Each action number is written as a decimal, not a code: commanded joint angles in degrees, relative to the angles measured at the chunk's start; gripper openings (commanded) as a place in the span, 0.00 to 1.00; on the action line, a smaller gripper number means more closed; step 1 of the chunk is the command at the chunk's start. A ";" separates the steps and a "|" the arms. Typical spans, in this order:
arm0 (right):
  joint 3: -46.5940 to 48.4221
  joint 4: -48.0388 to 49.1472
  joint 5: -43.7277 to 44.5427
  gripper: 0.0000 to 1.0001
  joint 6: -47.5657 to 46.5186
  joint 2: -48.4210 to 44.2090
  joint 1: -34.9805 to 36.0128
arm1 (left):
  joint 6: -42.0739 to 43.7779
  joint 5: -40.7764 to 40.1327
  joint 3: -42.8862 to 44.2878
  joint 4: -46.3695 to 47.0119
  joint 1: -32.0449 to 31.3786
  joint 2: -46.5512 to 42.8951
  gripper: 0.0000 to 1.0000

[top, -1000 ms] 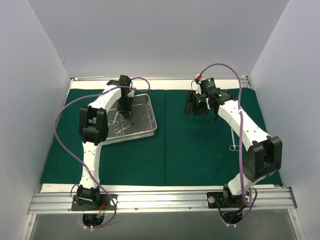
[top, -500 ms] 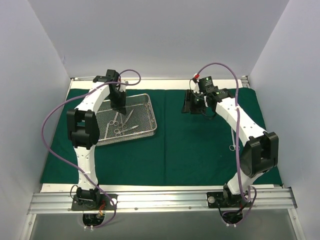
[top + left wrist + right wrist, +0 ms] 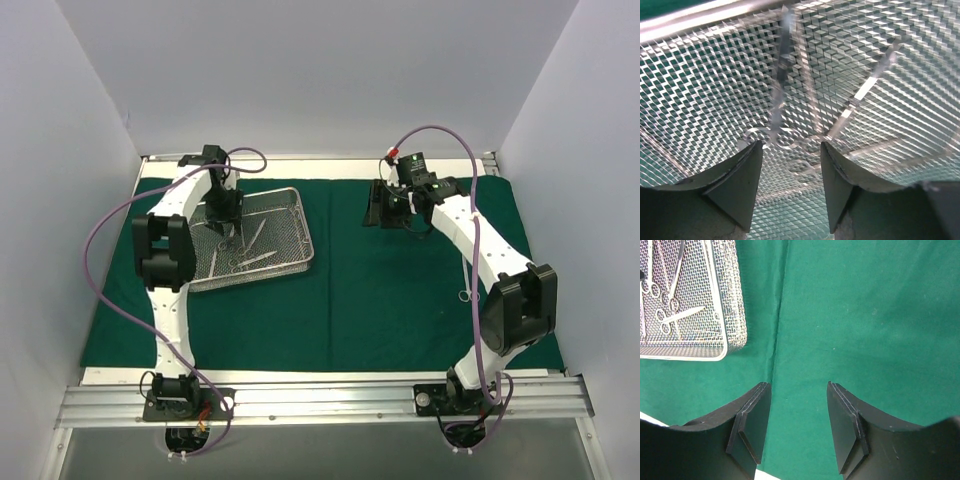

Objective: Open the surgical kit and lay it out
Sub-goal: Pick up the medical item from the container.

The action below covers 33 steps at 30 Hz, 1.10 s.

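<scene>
The dark green cloth (image 3: 380,300) lies spread flat over the table. On its left part stands the silver wire-mesh tray (image 3: 305,228), with several slim steel ring-handled instruments (image 3: 252,240) lying in it. My left gripper (image 3: 228,214) hangs low inside the tray, open. In the left wrist view its tips (image 3: 790,145) straddle ring handles on the mesh (image 3: 700,100), touching nothing, and an instrument shaft (image 3: 780,85) runs away from them. My right gripper (image 3: 797,385) is open and empty above bare cloth (image 3: 865,315), right of the tray (image 3: 737,305). One instrument (image 3: 464,292) lies on the cloth beside the right arm.
White walls close in the table on the left, back and right. A fold line (image 3: 777,340) runs down the cloth between the tray and my right gripper. The arm bases sit on the metal rail (image 3: 320,400) at the near edge.
My left gripper has shifted left and toward the back inside the tray, and its jaws have gone from shut to open. The right arm has barely moved.
</scene>
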 commanded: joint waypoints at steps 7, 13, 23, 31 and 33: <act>1.63 -0.92 -0.40 0.48 0.38 0.90 0.31 | 0.75 -5.06 5.60 -2.60 0.35 9.12 0.57; 1.98 -1.28 0.91 0.48 0.12 0.90 0.57 | 0.22 -5.06 0.17 -2.70 0.35 10.80 0.28; 2.16 -0.14 1.62 0.48 0.03 1.78 2.42 | 0.39 -0.85 -2.57 0.90 1.14 -0.24 0.02; 5.49 0.74 -1.98 0.47 0.91 5.12 3.21 | -2.50 7.68 -3.10 0.12 1.76 -8.79 0.02; 6.64 2.05 -4.53 0.46 0.82 5.64 3.56 | -2.95 10.40 -5.37 0.55 1.76 -11.16 0.02</act>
